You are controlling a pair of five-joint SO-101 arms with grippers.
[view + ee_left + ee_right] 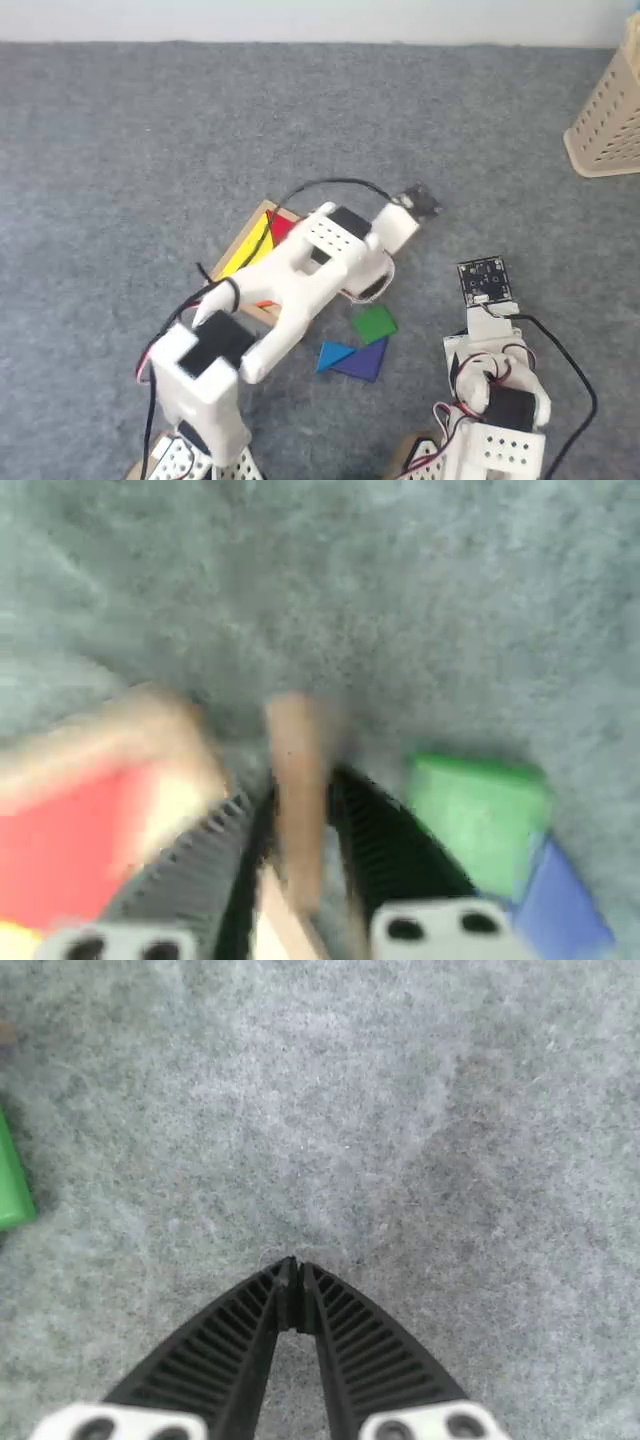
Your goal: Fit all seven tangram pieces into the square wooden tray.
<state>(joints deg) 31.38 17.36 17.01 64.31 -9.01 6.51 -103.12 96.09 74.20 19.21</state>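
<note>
The square wooden tray (262, 213) lies on the grey carpet and holds a yellow piece (248, 258) and a red piece (282, 228); my left arm covers most of it. My left gripper (300, 780) is shut on a thin orange-tan piece (294, 738), held edge-on just beyond the tray's corner (150, 720), with the red piece (70, 850) beside it. A green square (375, 322), a blue triangle (335, 354) and a purple piece (366, 360) lie loose beside the tray. My right gripper (291, 1265) is shut and holds nothing above bare carpet, the green square (10, 1185) off to one side.
A cream slatted basket (610, 105) stands at the far right edge. The right arm (495, 390) sits folded at the near right. Cables (330, 185) loop over the left arm. Open carpet stretches across the back and left.
</note>
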